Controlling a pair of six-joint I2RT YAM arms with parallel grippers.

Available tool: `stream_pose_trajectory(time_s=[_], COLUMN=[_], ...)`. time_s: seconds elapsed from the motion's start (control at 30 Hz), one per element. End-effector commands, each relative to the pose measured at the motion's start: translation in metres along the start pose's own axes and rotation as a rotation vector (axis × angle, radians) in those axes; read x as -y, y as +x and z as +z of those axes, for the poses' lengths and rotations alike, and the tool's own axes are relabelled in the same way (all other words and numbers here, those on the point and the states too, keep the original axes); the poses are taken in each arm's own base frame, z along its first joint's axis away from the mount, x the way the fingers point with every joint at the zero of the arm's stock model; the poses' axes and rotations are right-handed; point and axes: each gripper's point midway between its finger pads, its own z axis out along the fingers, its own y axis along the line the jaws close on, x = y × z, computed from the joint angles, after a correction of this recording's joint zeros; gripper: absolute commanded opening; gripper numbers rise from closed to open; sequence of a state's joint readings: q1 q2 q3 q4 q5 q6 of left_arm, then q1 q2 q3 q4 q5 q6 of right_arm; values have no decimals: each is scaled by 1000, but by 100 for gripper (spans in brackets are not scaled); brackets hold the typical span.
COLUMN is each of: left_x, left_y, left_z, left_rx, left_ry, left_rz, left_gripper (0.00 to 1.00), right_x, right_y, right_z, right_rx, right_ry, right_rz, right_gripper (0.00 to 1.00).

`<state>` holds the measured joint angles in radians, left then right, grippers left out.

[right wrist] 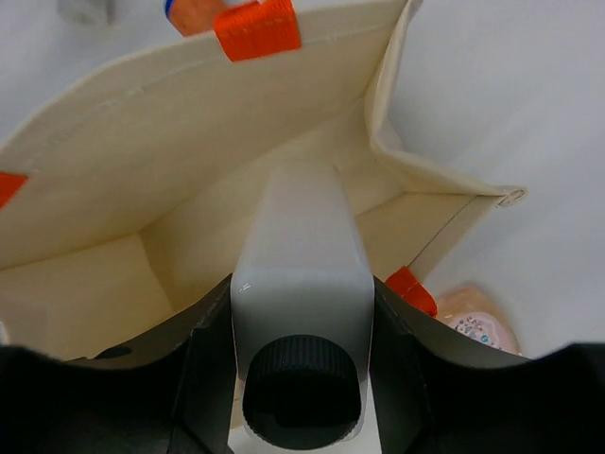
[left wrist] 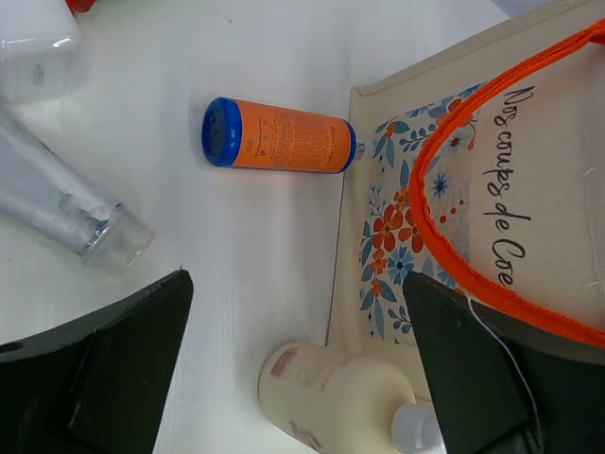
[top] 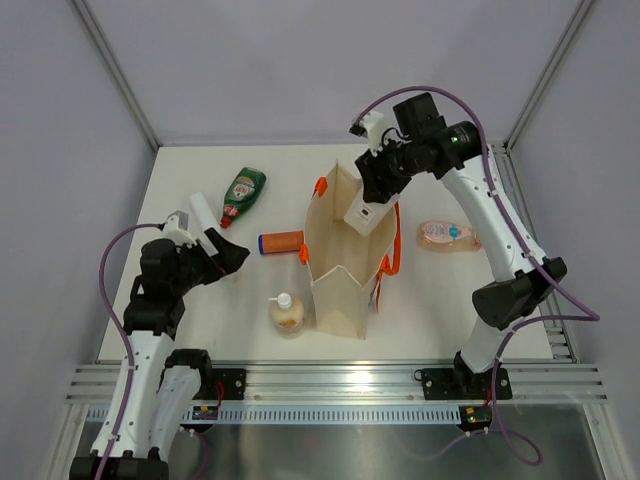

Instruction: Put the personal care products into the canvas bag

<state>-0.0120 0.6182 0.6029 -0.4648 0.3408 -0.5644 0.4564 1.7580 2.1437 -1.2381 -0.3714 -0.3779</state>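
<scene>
Seven small containers, one bag and two arms. Six containers lie loose on the bench (top: pixel 430 310). The green bottle (top: pixel 243 192) is toward the far left corner, and the white tube (top: pixel 203 213) and another white container lie near it, closer to the left edge. The orange cylinder (top: pixel 281 241) lies on its side, one end just beside the bag's left face. The cream pump bottle (top: pixel 287 312) stands near the front edge, just beside the bag. The pink bottle (top: pixel 448 236) lies alone toward the right edge.

The seventh, the white bottle (top: pixel 364 213), is clamped in the right gripper (top: pixel 378 180), black cap toward the wrist and body pointing down into the bag (top: pixel 345 270). The bag stands upright mid-bench, mouth open, orange handles hanging over its sides.

The bench top is plain white, with pale grey walls (top: pixel 300 70) around it and a metal rail (top: pixel 340 385) along the front edge.

The right arm rises from the front right and arches high, then bends down over the far end of the bag. The left arm is folded low by the left edge. The left gripper (top: pixel 228 253) has its fingers wide apart with nothing between them, facing the orange cylinder and the pump bottle.
</scene>
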Motion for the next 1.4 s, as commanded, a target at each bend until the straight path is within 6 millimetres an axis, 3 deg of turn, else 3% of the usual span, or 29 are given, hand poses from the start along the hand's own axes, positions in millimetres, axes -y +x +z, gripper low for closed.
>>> stream_pose_trajectory(time_s=[0.0, 0.03, 0.1, 0.13, 0.27, 0.37, 0.43, 0.47, 0.5, 0.57, 0.6, 0.7, 0.83, 0.97, 1.07, 1.1, 1.13, 1.17, 1.2, 1.27, 1.3, 1.33, 1.37], left_x=[22, 20, 18, 19, 17, 17, 18, 16, 18, 21, 21, 33, 44, 54, 65, 70, 67, 65, 65, 58, 61, 65, 55], left_y=[-20, -18, -18, -19, -21, -26, -29, -30, -38, -35, -36, -34, -37, -44, -35, -28, -17, -11, -9, 14, 12, 20, 27], left_z=[1, 3, 9, 11, 20, 26, 31, 35, 36, 44, 46, 54, 61, 65, 72, 75, 82, 88, 93, 110, 117, 122, 136], left_rx=[48, 41, 24, 20, -41, -69, -74, -84, -70, -102, -107, -152, -187, -161, -156, -164, -209, -234, -260, -368, -374, -399, -443], left_ry=[97, 95, 91, 91, 67, 49, 41, 25, 10, 10, -4, 23, 88, 170, 314, 384, 412, 424, 432, 466, 472, 488, 461], left_rz=[55, 50, 43, 45, 56, 70, 109, 122, 148, 242, 275, 446, 708, 890, 1064, 1142, 1169, 1186, 1199, 1237, 1275, 1296, 1303], left_gripper=[99, 99, 99, 99, 99, 99, 99, 99, 99, 99, 99, 99, 99, 99, 99, 99, 99, 99, 99, 99, 99, 99, 98], right_x=[15, 12, 25, 30, 68, 76, 75, 72, 69, 57, 50, 23, -10, -22, -28, -27, -31, -40, -31, -36, -34, -41, -44], right_y=[-24, -20, -14, -14, -9, -7, -2, -1, 1, 3, 1, -12, -19, -31, -37, -29, -29, -24, -16, 11, 35, 36, 43], right_z=[5, 23, 38, 54, 73, 84, 90, 91, 92, 88, 84, 59, 20, -26, -72, -74, -94, -100, -105, -101, -85, -95, -94], right_rx=[70, 45, 0, -2, -69, -91, -102, -104, -107, -108, -99, -47, 3, 101, 224, 230, 286, 323, 338, 346, 311, 354, 355], right_ry=[141, 139, 226, 261, 459, 479, 468, 449, 433, 372, 341, 231, 81, 2, -85, -120, -124, -186, -164, -162, -185, -161, -159], right_rz=[-177, -212, -251, -273, -309, -311, -294, -290, -277, -267, -264, -253, -235, -227, -225, -213, -235, -251, -284, -315, -307, -349, -349], right_gripper=[0, 0, 0, 0, 0, 7, 20, 40, 50, 66, 79, 99, 99, 100, 100, 100, 99, 99, 100, 100, 100, 100, 99])
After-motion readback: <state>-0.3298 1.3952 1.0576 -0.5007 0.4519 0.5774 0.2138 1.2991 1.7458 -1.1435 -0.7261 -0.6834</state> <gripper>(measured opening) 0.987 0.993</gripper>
